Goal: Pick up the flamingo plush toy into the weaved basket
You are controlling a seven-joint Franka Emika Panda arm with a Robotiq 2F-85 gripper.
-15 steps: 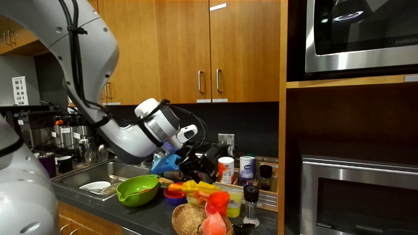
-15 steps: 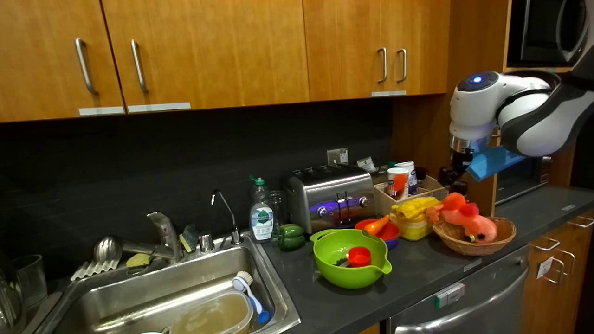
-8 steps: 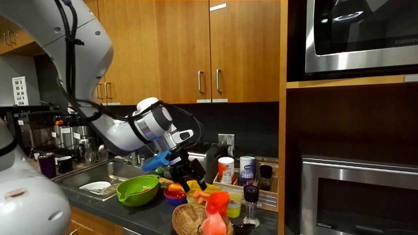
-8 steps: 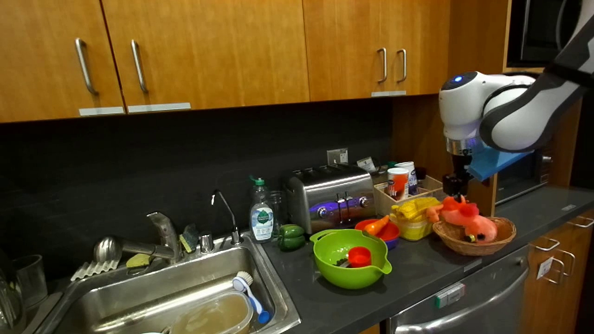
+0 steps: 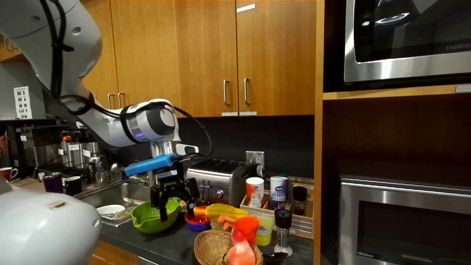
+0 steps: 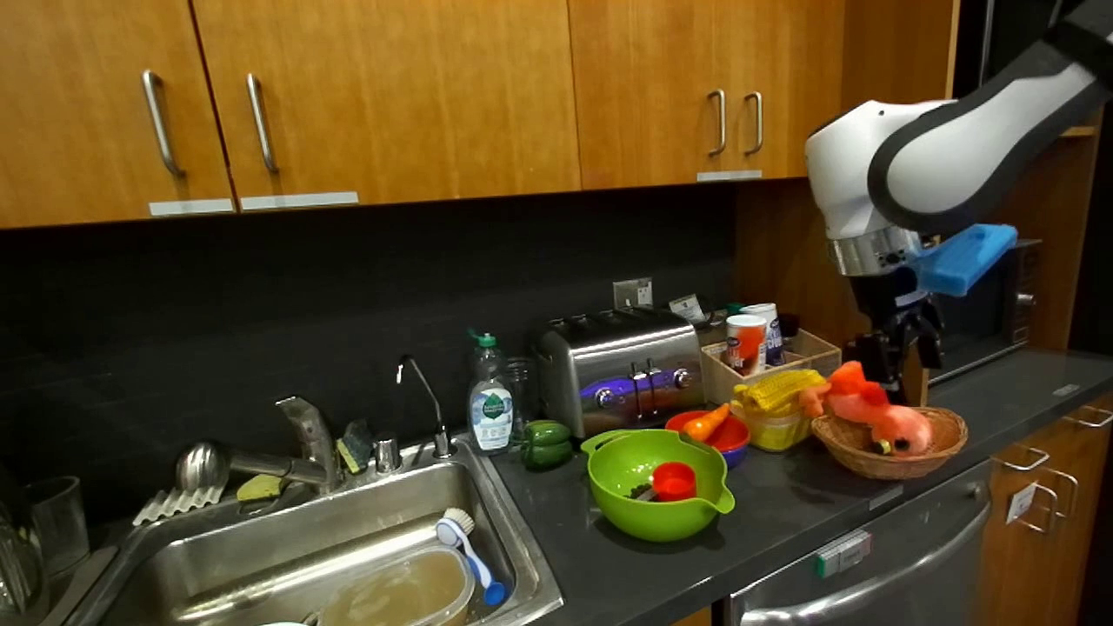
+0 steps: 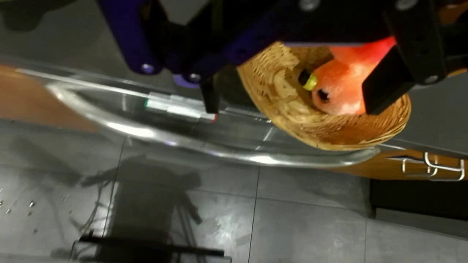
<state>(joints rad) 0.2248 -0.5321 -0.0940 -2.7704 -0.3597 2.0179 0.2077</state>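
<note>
The long dark counter (image 6: pixel 774 500) held up the basket (image 6: pixel 887 465) and the other things set out around it. The arm (image 6: pixel 956 161) was bent and stretched out higher than the basket, with its end tipped down. I think it was bent like that to keep its big joints out of the clutter. The toaster (image 6: pixel 630 369) stood well apart from the basket, farther back on the counter, maybe to leave room up front. The green bowl (image 6: pixel 661 513) sat apart from the basket too, closer to the front than the toaster. The basket was round and low with sloped sides, so it made a good bed for something soft. The gripper (image 5: pixel 177 214) hung near the basket, higher than the rim, with its two fingers (image 7: pixel 387 82) wide apart and holding nothing. Perhaps they were spread so they would not snag the toy (image 6: pixel 868 410). The pink toy lay in the basket, with its head down inside and its other end poking up past the rim near the corn (image 6: pixel 778 391), probably because it was too long to lie flat. The job looked done to me, so the arm likely just had to go away without a bump.
</note>
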